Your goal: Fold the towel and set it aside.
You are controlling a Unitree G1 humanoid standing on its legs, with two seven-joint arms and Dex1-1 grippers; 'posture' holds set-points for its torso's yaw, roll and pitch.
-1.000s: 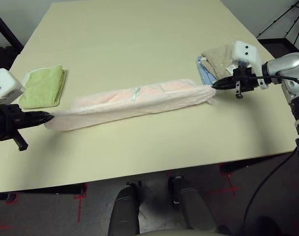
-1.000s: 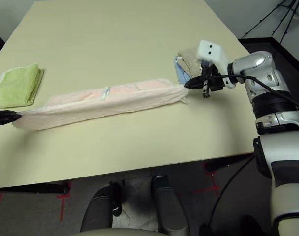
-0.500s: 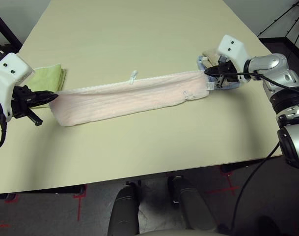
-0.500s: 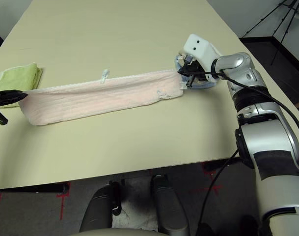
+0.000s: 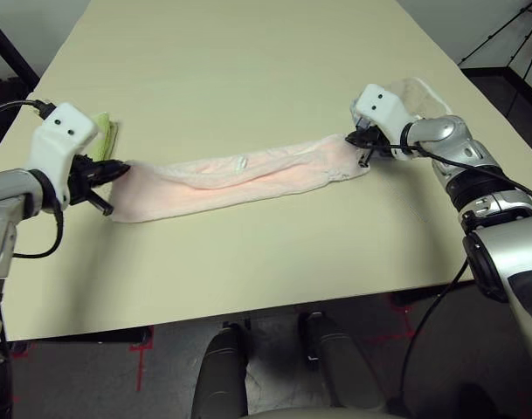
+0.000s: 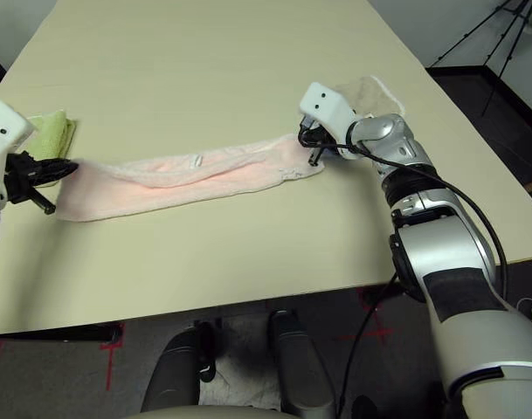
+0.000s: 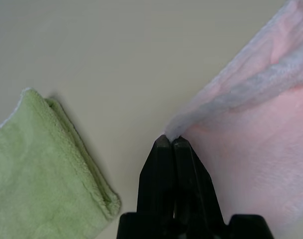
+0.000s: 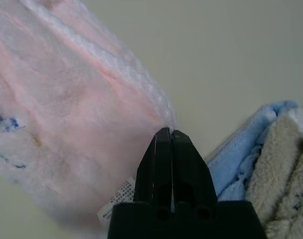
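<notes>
While both claws stay off to the sides, the towel [image 5: 239, 175] lies as a long pink strip across the middle of the frame, sagging between its raised ends. At centre left the left claw [image 5: 119, 167] is clenched on one end; at upper right the right claw [image 5: 360, 144] pinches the other end — just beside the beige towel [image 8: 280, 164] on its blue one [image 8: 241, 159]. To do this well, I'd say both ends should go down level and evenly taut, edges matched, clear of the green towel [image 7: 37, 169] — then let go.
</notes>
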